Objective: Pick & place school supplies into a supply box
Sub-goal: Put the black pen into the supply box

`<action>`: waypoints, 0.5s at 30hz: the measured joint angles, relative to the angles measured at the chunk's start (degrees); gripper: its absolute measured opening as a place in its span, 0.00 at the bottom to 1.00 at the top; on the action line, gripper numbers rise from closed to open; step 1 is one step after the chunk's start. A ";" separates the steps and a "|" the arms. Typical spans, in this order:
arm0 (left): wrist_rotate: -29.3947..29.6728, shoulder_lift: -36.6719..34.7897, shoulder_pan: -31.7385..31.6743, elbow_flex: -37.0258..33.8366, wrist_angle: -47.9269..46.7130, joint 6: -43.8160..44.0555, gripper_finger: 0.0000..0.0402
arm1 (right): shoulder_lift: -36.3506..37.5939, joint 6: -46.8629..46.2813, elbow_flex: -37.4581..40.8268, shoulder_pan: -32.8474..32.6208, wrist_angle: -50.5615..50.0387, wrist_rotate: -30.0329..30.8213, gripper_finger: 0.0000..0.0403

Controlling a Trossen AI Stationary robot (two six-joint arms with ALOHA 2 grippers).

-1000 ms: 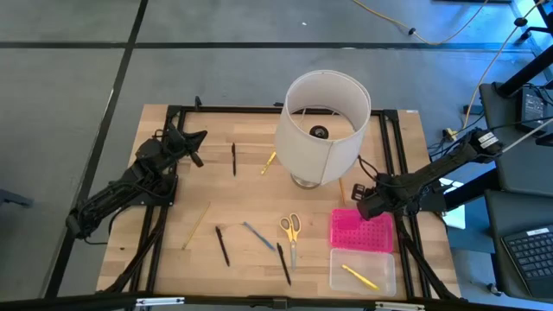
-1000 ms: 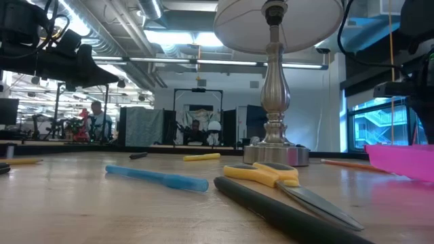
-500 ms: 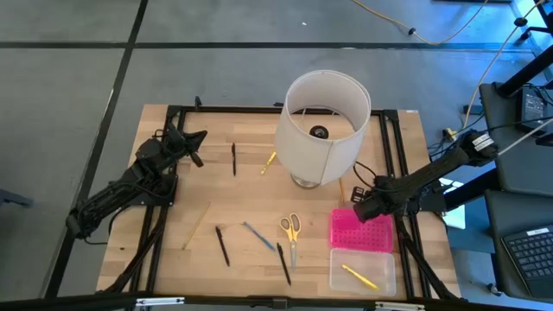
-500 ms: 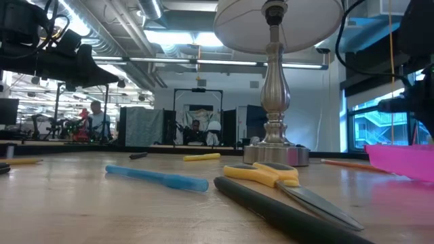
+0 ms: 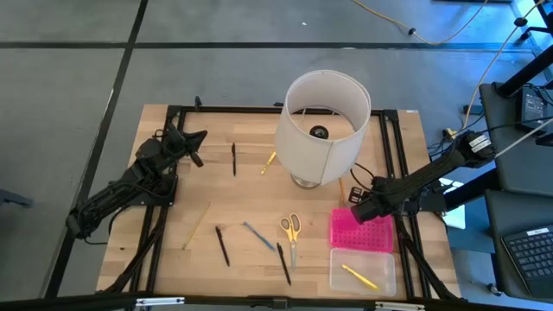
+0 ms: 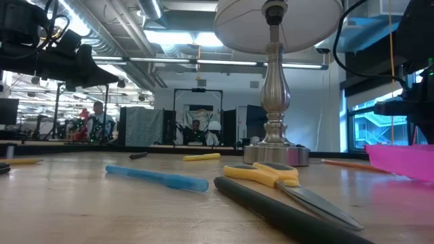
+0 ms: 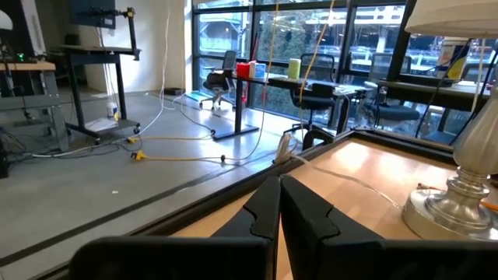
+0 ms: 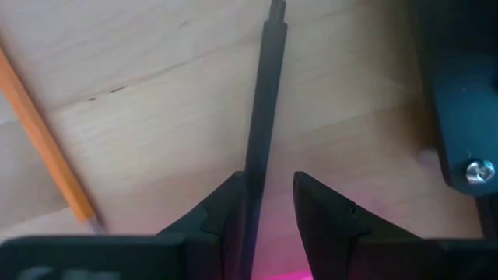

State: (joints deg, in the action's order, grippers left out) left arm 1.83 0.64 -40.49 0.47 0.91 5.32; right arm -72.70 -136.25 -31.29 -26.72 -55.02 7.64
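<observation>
Beside the big lamp, the supply box lies open at the table's right: pink lid, then clear base nearer the front edge. My right gripper hovers at the lid's far corner, so the base lies frontward, past the lid. Its jaws stand part-open around a thin black pen, whose long axis runs straight ahead (resting against one finger; gripped or not, I cannot tell). The left gripper is clenched, empty, and much farther away.

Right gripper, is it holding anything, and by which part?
Cannot be told. A thin black pen runs out from the right gripper, but whether it is gripped or lying on the table underneath does not show.
</observation>
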 joint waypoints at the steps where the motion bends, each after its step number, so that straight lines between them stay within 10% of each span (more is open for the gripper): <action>1: 0.00 0.00 -0.02 -0.01 0.00 0.00 0.02 | -0.17 -0.04 0.00 0.00 0.00 -0.02 0.29; 15: 0.02 -0.01 0.00 -0.02 0.00 -0.04 0.02 | -6.71 -0.12 -0.22 -0.04 4.08 -0.02 0.28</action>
State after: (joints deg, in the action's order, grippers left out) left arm 1.85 0.64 -40.49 0.45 0.91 5.29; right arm -79.41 -136.37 -31.51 -26.76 -50.95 7.62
